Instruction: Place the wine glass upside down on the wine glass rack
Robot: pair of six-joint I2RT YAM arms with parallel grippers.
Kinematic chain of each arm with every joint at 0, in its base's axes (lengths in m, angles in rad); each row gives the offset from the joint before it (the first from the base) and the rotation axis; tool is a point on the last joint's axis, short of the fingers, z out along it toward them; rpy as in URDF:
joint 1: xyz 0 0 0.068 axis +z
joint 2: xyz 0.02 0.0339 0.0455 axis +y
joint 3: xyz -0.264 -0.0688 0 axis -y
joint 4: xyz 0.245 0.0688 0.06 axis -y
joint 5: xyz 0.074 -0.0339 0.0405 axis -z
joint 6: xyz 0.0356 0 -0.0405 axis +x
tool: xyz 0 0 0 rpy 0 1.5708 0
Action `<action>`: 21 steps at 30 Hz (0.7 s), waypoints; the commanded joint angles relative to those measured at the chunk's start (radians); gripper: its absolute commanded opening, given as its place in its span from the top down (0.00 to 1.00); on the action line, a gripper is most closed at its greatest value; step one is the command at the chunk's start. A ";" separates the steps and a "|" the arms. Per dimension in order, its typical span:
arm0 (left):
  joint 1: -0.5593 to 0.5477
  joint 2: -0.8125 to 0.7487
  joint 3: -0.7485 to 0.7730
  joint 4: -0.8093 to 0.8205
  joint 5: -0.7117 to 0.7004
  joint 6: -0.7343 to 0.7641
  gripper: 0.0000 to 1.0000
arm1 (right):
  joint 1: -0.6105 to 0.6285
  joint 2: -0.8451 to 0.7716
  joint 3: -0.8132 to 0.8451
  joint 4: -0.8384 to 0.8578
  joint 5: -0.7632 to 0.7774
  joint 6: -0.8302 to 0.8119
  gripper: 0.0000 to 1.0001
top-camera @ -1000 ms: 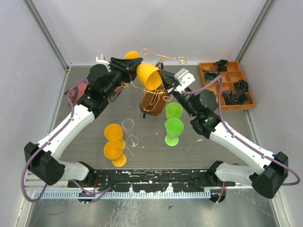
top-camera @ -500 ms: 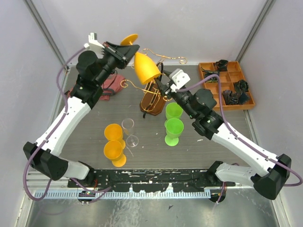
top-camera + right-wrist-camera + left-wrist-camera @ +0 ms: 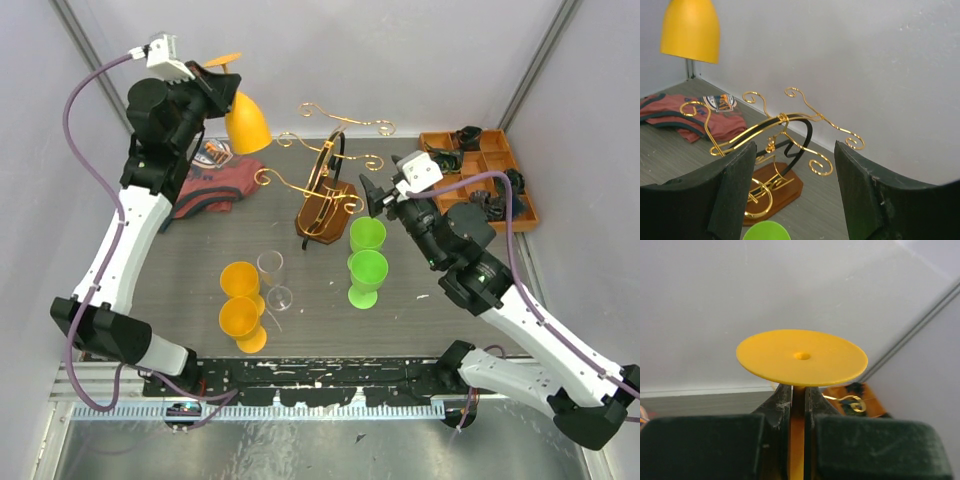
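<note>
We hold wine glass (image 3: 247, 122) inverted, stem clamped in left fingers (image 3: 777, 407), raised well left of rack (image 3: 322, 215). Right fingers (image 3: 732, 192) spread, empty, near rack. Transport step, we judge; next: slide stem between scroll arms.

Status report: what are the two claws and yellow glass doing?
Left gripper shut on yellow glass stem, bowl down, high left of rack. Right gripper open, beside rack. Nothing between.

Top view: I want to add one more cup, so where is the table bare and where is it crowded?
Bare: the patch between the red cloth and the orange cups, and the front strip right of the green cups, partly under the right arm. Crowded: the middle, where cups, a clear glass and the rack bunch.
</note>
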 commanded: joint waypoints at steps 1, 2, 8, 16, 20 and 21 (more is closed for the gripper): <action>0.004 0.025 -0.067 0.154 -0.023 0.423 1.00 | 0.005 -0.054 0.003 -0.069 0.066 0.034 0.31; 0.013 0.035 -0.097 0.199 -0.009 0.454 1.00 | 0.005 -0.065 -0.004 -0.075 0.062 0.037 0.31; 0.079 0.137 -0.185 0.430 0.139 0.475 1.00 | 0.005 -0.119 -0.042 -0.101 0.051 0.055 0.31; 0.117 0.289 -0.216 0.649 0.317 0.479 1.00 | 0.007 -0.162 -0.086 -0.141 0.050 0.045 0.31; 0.127 0.357 -0.208 0.726 0.439 0.460 1.00 | 0.006 -0.185 -0.110 -0.147 0.050 0.042 0.30; 0.130 0.373 -0.207 0.748 0.474 0.444 1.00 | 0.006 -0.191 -0.118 -0.150 0.050 0.044 0.30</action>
